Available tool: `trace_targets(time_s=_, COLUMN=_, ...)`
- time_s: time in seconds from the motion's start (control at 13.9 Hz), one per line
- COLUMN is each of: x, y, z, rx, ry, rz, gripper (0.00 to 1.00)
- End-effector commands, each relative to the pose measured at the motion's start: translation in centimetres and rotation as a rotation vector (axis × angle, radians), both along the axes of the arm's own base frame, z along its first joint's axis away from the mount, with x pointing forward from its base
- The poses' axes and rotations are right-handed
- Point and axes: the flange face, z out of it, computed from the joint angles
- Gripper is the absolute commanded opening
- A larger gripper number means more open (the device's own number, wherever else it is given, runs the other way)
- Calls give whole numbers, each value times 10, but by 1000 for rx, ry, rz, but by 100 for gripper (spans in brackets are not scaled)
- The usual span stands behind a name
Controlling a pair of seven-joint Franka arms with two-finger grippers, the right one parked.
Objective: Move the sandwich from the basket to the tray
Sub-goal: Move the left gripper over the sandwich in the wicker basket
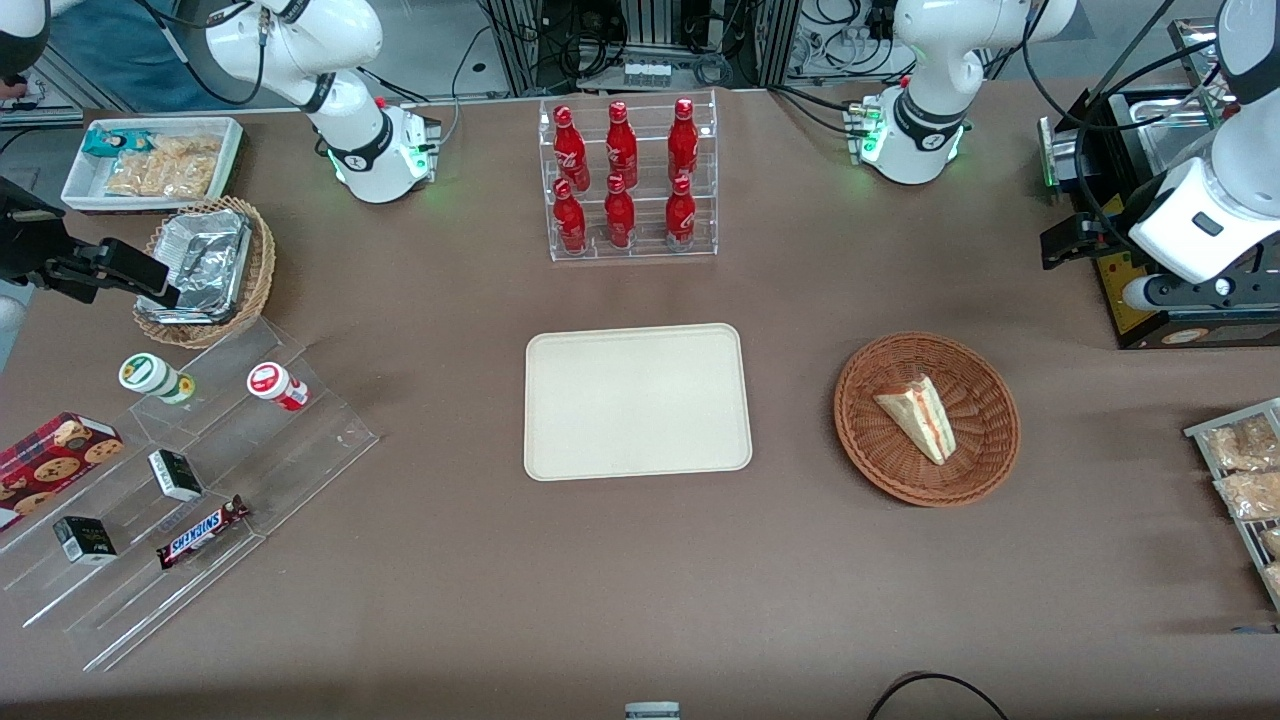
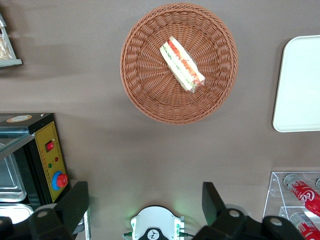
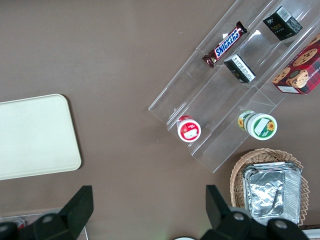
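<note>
From the front, the working arm is raised at its end of the table, its gripper (image 1: pixel 1065 245) high and well apart from the basket (image 1: pixel 927 418), where the sandwich (image 1: pixel 918 415) lies on its side; the fingers seem spread, though this angle shows them poorly, and the tray (image 1: pixel 637 401) sits bare between basket and parked arm's end. The left wrist view looks straight down: the two dark fingers (image 2: pixel 75 202) stand wide apart, holding nothing, above bare table, with the sandwich in the basket (image 2: pixel 150 95)
</note>
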Motion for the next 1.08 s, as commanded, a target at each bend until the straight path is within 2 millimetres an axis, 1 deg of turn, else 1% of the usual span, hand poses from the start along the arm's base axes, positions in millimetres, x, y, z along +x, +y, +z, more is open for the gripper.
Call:
trace_targets(time_s=0.0, x=6, y=0, z=5, rx=-6, ry=-48, rz=-17, gripper=100)
trace_targets(time_s=0.07, x=6, y=-1, z=1, rx=-7, ry=-44, rz=-25, gripper=100)
trace_targets(time_s=0.14, x=8, y=0, z=-11, rx=-6, ry=-12, rz=-23, gripper=100)
trace_targets(time_s=0.36, x=16, y=-3, z=-64, rx=-7, ry=50, rz=-26, gripper=100)
trace_targets(time_s=0.58, x=14, y=-8, z=-122, rx=-5, ry=37, rz=-22, gripper=100)
trace_targets(time_s=0.65, x=12, y=-8, z=-137, rx=-3, ry=26, rz=-10, gripper=100)
trace_targets(time_s=0.72, x=12, y=-13, z=-150, rx=-1, ry=15, rz=-4, gripper=100)
trace_targets(time_s=0.86, x=9, y=-14, z=-174, rx=0, ry=-9, rz=10, gripper=100)
trace_targets(time_s=1.01, x=3, y=-15, z=-202, rx=-1, ry=-42, rz=26, gripper=100)
